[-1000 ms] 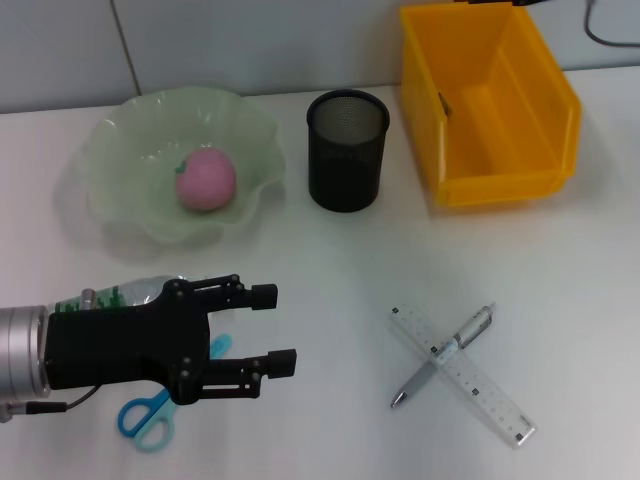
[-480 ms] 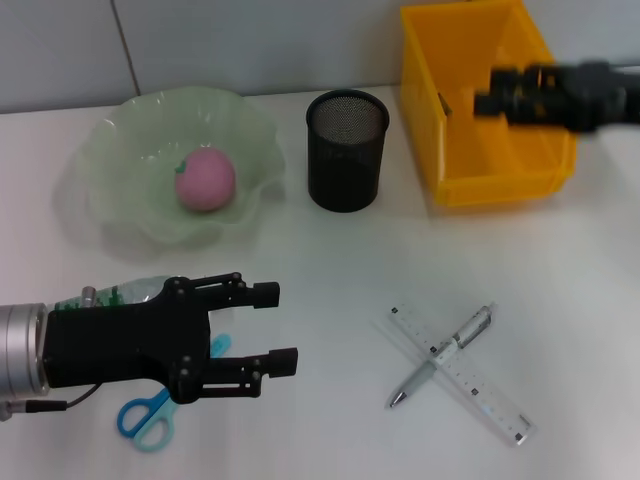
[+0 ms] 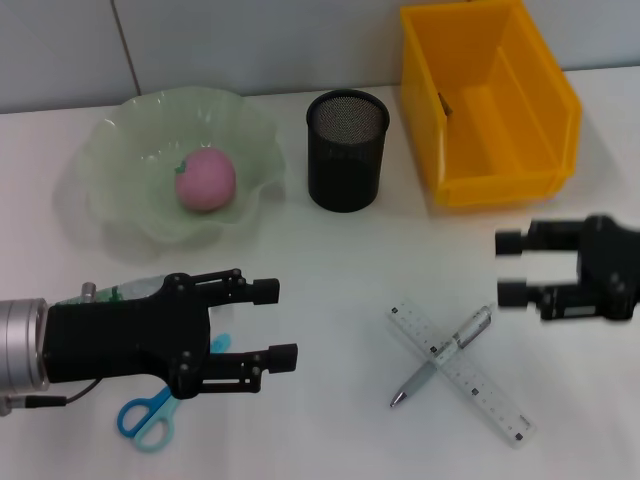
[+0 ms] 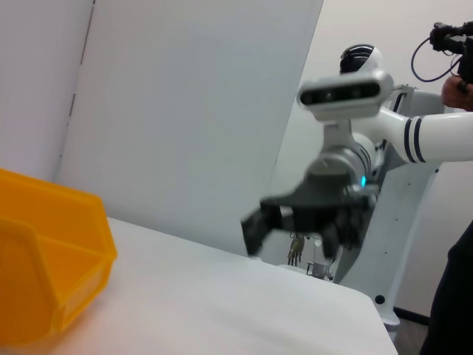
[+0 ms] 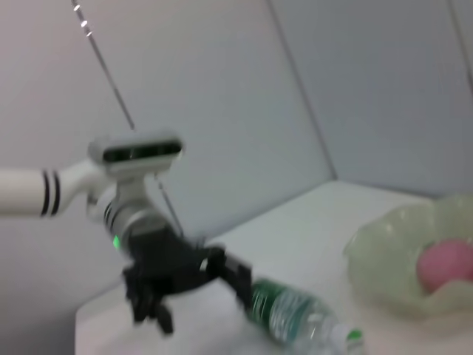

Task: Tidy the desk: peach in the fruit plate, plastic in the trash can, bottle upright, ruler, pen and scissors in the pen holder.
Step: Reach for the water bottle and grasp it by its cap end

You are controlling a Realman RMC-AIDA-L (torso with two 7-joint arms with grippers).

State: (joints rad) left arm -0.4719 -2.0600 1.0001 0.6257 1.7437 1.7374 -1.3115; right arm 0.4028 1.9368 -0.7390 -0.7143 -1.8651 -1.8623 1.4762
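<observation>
My left gripper (image 3: 268,322) sits at 8 o'clock on the desk, fingers apart, holding nothing, directly over the lying bottle (image 3: 120,293) and the blue scissors (image 3: 150,415). My right gripper (image 3: 512,268) is at 3 o'clock, fingers spread, empty, above the crossed ruler (image 3: 462,375) and pen (image 3: 442,356). The peach (image 3: 205,180) lies in the fruit plate (image 3: 120,150) at 10 o'clock. The pen holder (image 3: 346,150) stands at 12 o'clock, the yellow trash can (image 3: 480,100) at 1 o'clock.

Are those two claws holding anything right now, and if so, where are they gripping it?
Nothing is held. The left gripper is open above the lying bottle and scissors. The right gripper is open too, empty, hovering near the pen and ruler.
</observation>
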